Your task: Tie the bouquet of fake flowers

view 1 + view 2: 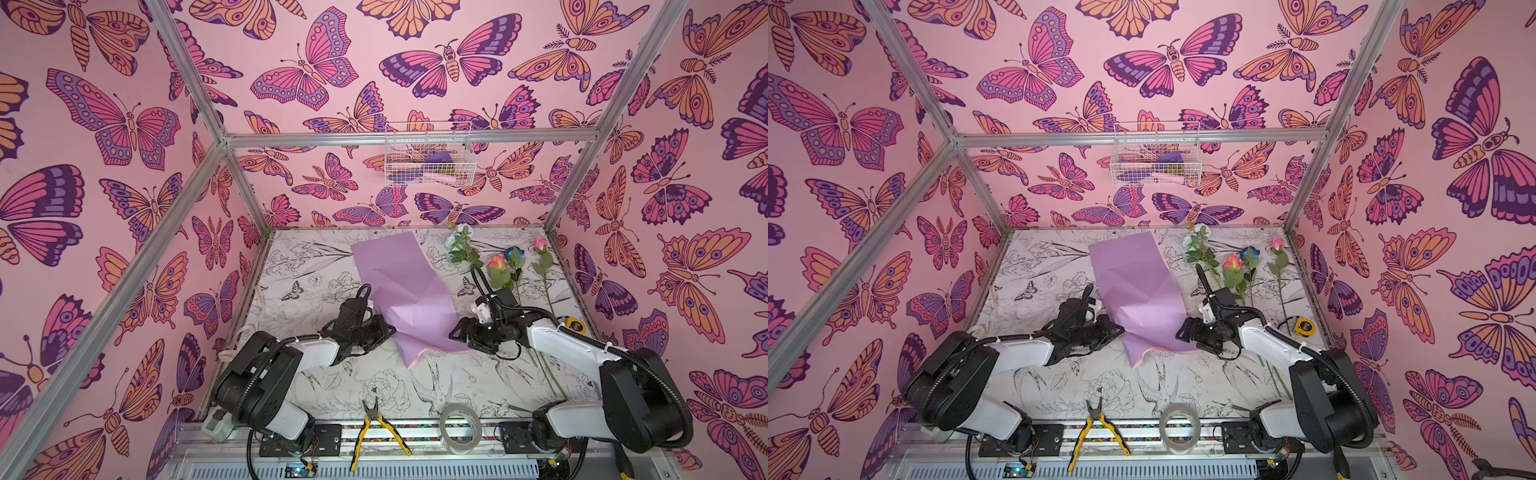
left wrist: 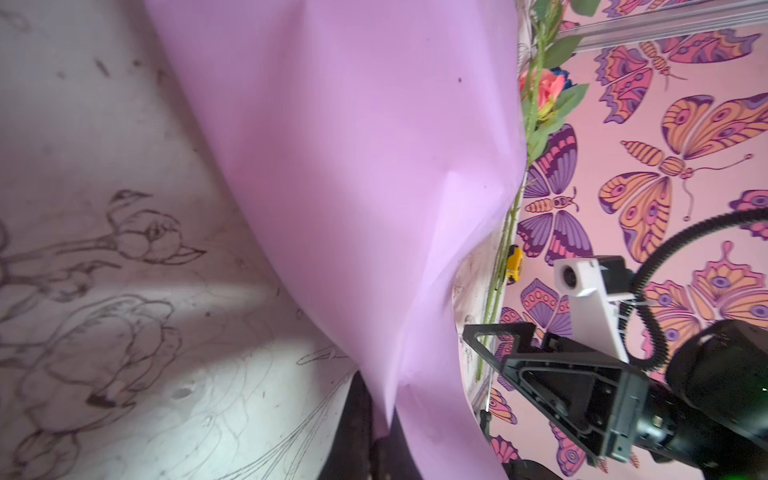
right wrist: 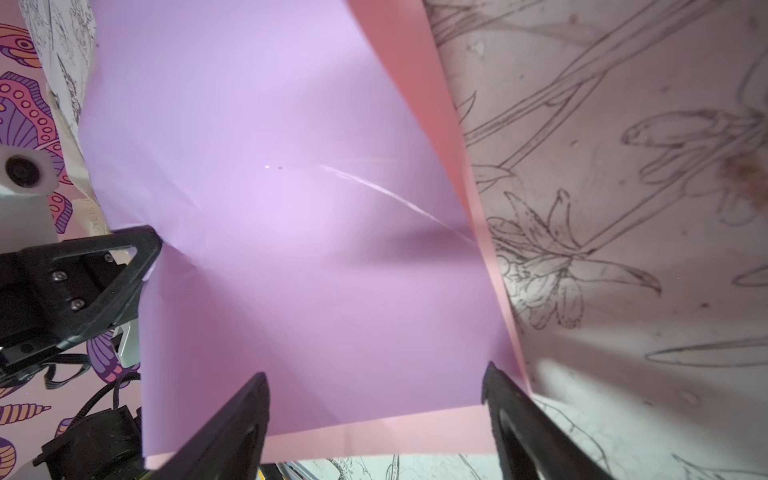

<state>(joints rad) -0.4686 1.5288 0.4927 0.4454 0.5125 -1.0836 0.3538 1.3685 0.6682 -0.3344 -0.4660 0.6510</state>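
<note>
At the lilac paper [image 1: 399, 291], left fingers [image 3: 129, 282] pinch it, right fingers [image 3: 241, 415] gape

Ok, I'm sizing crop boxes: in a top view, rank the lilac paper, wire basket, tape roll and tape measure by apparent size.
1. lilac paper
2. wire basket
3. tape roll
4. tape measure
The roll lies nearest the camera and the basket hangs farthest, so true sizes may differ.

Arm shells [image 1: 569, 349]: glossy white, chunky black joints.
Cables [image 2: 652, 332]: black ribbed hoses, white zip ties.
Fingers [image 3: 147, 249]: black triangular frames, silver screws.
Camera mount [image 2: 590, 291]: plain white.
</note>
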